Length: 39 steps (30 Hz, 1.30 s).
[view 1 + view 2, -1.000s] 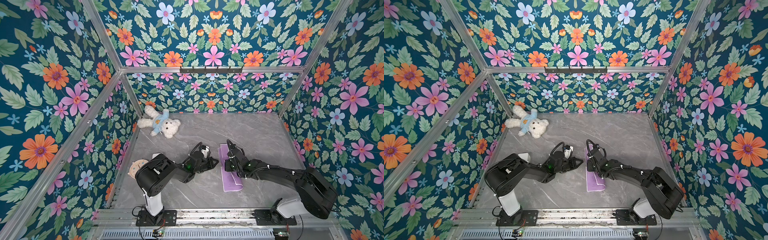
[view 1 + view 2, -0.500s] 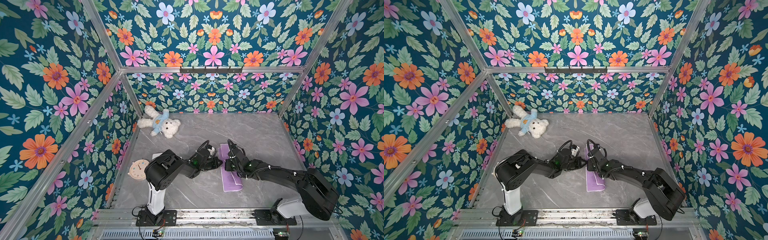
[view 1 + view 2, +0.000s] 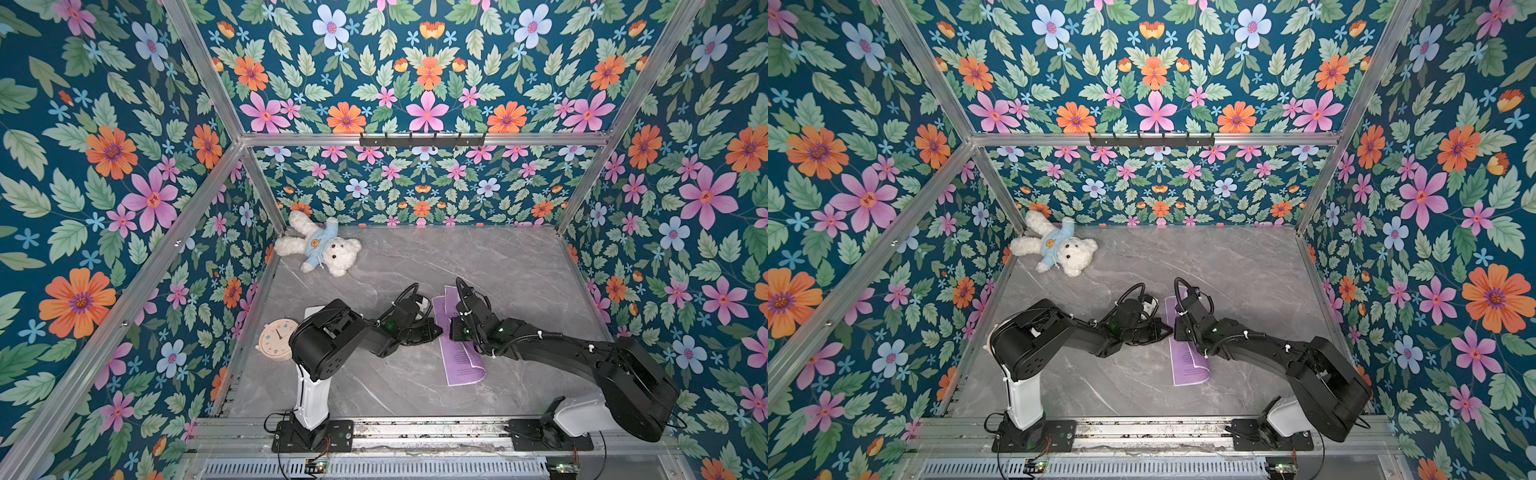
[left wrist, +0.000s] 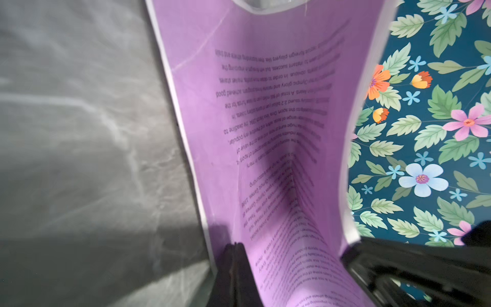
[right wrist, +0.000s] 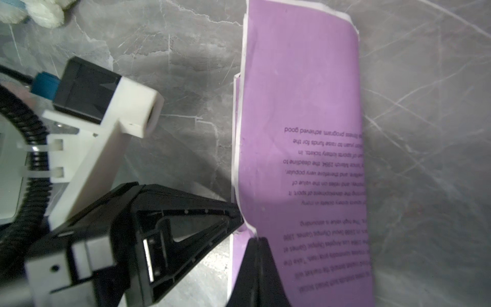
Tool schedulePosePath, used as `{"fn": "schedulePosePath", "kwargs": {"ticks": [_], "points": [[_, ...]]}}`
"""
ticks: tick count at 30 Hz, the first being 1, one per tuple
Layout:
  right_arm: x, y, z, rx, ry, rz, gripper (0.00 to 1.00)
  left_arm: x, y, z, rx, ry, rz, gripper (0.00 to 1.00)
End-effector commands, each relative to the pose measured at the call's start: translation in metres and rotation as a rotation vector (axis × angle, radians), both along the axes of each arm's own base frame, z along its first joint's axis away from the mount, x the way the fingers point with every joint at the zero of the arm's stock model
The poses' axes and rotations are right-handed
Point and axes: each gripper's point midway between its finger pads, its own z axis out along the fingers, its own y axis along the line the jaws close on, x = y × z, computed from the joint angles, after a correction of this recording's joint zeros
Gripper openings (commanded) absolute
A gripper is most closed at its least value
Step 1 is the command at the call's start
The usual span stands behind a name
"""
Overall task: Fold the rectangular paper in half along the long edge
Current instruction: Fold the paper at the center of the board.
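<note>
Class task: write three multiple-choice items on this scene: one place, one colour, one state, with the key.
1. Where does the teddy bear lie? A. far left corner of the table B. table's middle C. near right corner
2. What colour is the paper? A. green B. purple C. yellow
3. How is the right gripper? A. wide open B. shut C. holding the teddy bear

Key: A, it lies farthest back, on the left; B, lilac sheet, dark print; B, its jaws are closed, tip at the paper's raised edge.
</note>
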Motion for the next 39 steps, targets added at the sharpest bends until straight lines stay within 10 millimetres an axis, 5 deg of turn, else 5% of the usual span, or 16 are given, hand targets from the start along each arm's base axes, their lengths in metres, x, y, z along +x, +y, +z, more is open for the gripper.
{"fn": "schedulePosePath", "kwargs": {"ticks": [1, 16, 24, 33, 39], "points": [[-0.001, 0.010, -0.003, 0.055, 0.032, 0.002, 0.00, -0.008, 0.015, -0.029, 0.111, 0.068, 0.007, 0.00], [-0.001, 0.028, -0.035, 0.243, 0.097, -0.055, 0.00, -0.008, 0.025, -0.036, 0.090, 0.100, 0.035, 0.00], [0.003, 0.028, -0.036, 0.437, 0.069, -0.124, 0.00, -0.009, 0.028, -0.038, 0.093, 0.107, 0.039, 0.00], [0.003, 0.014, -0.019, 0.402, 0.009, -0.146, 0.00, -0.009, 0.034, -0.035, 0.087, 0.099, 0.052, 0.00], [0.003, 0.016, -0.027, 0.387, 0.024, -0.135, 0.00, -0.011, 0.040, -0.027, 0.101, 0.085, 0.060, 0.00]]}}
